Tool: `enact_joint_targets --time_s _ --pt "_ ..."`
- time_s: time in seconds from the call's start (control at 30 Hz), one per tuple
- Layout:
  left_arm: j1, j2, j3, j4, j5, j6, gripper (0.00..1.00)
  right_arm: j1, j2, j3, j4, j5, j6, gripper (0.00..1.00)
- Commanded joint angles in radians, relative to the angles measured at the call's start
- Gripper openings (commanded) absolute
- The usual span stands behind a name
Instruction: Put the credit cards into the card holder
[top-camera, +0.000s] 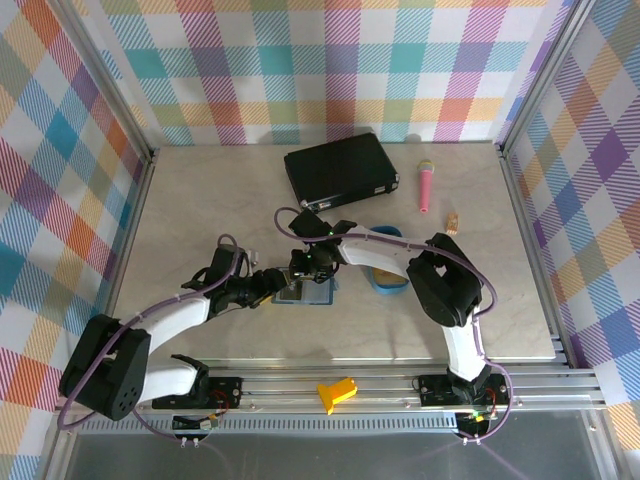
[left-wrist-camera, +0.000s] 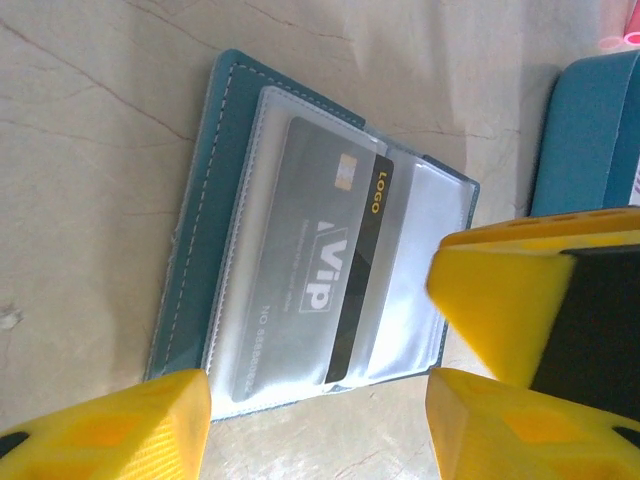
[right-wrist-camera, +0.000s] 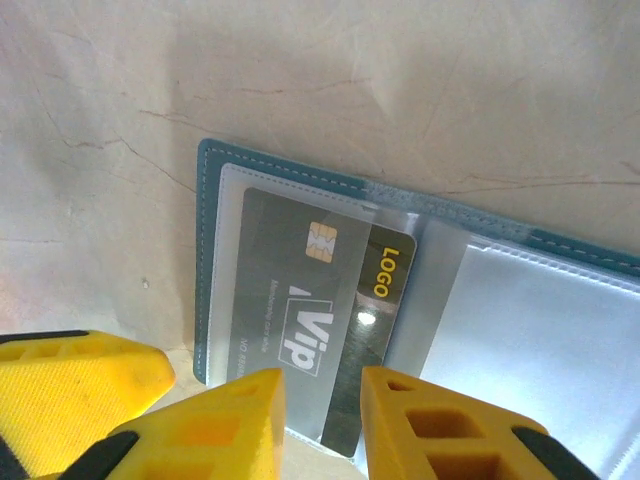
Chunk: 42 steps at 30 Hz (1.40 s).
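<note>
Partly hid: credit card end under barely-parted R fingers; L fingers spread, tips cropped

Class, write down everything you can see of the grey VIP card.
The grey VIP card is thin glossy plastic with a gold chip, white VIP lettering and a black stripe reading LOGO in yellow. It lies flat, slightly skewed, in a clear sleeve of the open teal card holder on the table. The right gripper is poised over its near end, jaws apart; contact is unclear.
</note>
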Motion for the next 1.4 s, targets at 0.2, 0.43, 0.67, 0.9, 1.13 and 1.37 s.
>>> enact_joint_targets --time_s 0.2,0.43,0.67,0.9,1.13,1.37 --pt "0.079 -0.1 0.018 -0.2 -0.044 0.062 0.59 0.012 0.053 0.082 -0.112 0.038 -0.022 0.32" --pt "0.088 -0.095 0.0 -0.168 0.002 0.072 0.59 0.022 0.097 0.131 -0.158 0.059 -0.015 0.34" --pt "0.093 -0.074 -0.01 -0.135 0.027 0.077 0.58 0.024 0.13 0.16 -0.178 0.056 -0.007 0.38" --pt "0.096 -0.062 -0.016 -0.108 0.043 0.074 0.58 0.026 0.151 0.175 -0.171 0.027 0.001 0.37" --pt "0.098 -0.057 -0.021 -0.1 0.049 0.076 0.58 0.026 0.165 0.189 -0.171 0.011 0.008 0.36" --pt "0.099 -0.069 -0.03 -0.097 0.047 0.07 0.58 0.03 0.164 0.19 -0.193 0.043 0.011 0.37"
